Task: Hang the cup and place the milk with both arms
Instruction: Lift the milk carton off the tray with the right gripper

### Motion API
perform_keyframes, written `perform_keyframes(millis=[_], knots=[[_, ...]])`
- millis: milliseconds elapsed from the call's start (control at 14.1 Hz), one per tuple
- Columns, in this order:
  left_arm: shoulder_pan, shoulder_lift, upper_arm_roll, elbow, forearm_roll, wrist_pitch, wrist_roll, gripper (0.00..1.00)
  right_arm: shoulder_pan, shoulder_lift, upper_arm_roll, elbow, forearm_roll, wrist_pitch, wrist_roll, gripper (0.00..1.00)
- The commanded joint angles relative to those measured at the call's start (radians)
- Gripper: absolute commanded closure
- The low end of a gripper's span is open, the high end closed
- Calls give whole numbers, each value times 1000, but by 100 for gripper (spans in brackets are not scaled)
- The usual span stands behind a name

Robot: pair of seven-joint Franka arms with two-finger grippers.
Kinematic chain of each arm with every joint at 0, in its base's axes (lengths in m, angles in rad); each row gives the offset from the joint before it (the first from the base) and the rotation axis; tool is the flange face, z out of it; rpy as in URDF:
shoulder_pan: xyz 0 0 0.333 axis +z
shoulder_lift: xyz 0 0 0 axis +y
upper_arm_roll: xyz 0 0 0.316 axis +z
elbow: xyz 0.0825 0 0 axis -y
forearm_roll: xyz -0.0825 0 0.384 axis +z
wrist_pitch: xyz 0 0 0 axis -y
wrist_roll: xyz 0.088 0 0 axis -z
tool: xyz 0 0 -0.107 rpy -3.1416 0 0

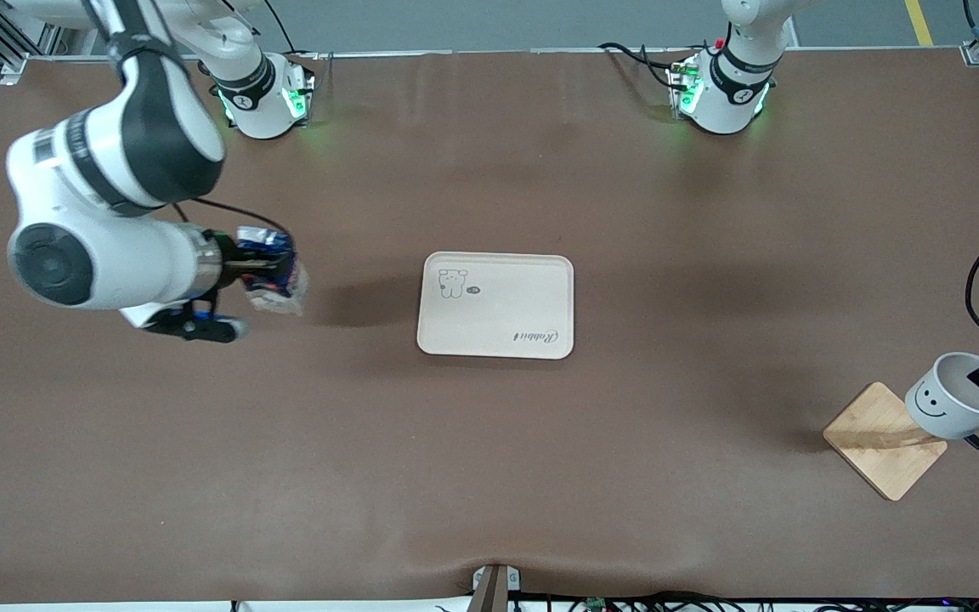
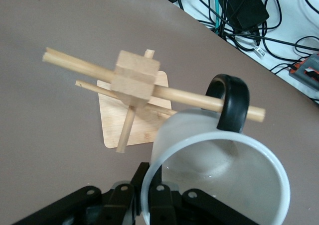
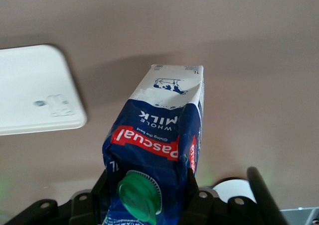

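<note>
Toward the right arm's end of the table, over bare brown surface beside the white tray [image 1: 495,304]: right gripper [image 1: 258,270] clamped on the milk [image 1: 270,270], carton carried off the surface and tipped on its side, presumably for transfer to the tray. Carton seated between the jaws at its upper part, green cap [image 3: 139,194] close by the fingers, white base projecting away from them. Tray noted at mid-table, nothing on it. Near the corner at the left arm's end, on the camera's edge: left gripper [image 2: 147,197] closed on the rim of the cup [image 1: 959,396], one finger inside the wall, one outside. Cup tilted, black loop handle [image 2: 230,101] already threaded over the end of a wooden peg [image 2: 199,101] of the mug rack [image 2: 134,80], evidently so as to hang once released. Release judged not yet done; milk placement judged outstanding.
</note>
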Motion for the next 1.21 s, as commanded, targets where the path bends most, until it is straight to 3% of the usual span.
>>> perform_keyframes(millis=[0,355,426,639,781,923,995,1066,1137], knots=[[14,-35,-12,-41,-19,-1,29,100,-155,-35,17,-89,-27,37,-195,100],[19,-19,-11,-42,-19,-1,70,100,-326,-53,17,-288,-99,215,-484,100],[19,-18,-11,-39,-18,-1,70,90,-352,-53,17,-319,-103,235,-503,100],[17,-12,-11,-27,-13,-1,69,42,-387,-53,18,-385,-117,281,-540,100],[16,-12,-11,-15,-12,-1,67,0,-410,-52,18,-412,-117,307,-544,100],[13,-12,-11,-12,-9,-1,67,0,-423,-49,18,-440,-117,312,-557,100],[11,-12,-11,-10,-9,-1,67,0,-423,-49,20,-448,-116,318,-557,88],[10,-12,-12,-3,-10,-1,66,0,-424,-49,18,-445,-116,327,-557,45],[5,-12,-14,4,-12,-6,63,0,-430,-49,20,-446,-116,335,-557,19]])
